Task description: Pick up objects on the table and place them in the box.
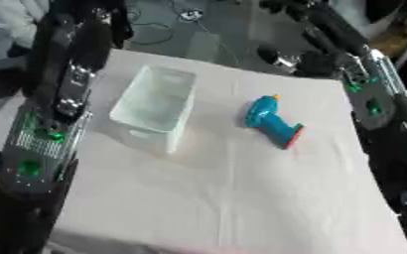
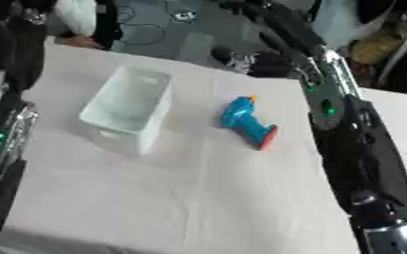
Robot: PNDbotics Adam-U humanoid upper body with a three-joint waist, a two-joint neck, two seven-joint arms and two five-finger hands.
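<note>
A blue toy drill (image 1: 270,121) with a red base and an orange tip lies on its side on the white table (image 1: 224,198), right of centre. To its left stands a translucent white box (image 1: 155,106), with nothing visible inside. My left arm runs up the left edge, and its dark hand (image 1: 90,30) is above the table's far left corner. My right arm runs up the right side. Its hand (image 2: 252,63) hangs over the table's far edge, beyond the drill and apart from it. Neither hand holds anything that I can see.
Beyond the far edge the grey floor (image 1: 198,30) carries cables. White cloth covers the table between the box, the drill and the near edge.
</note>
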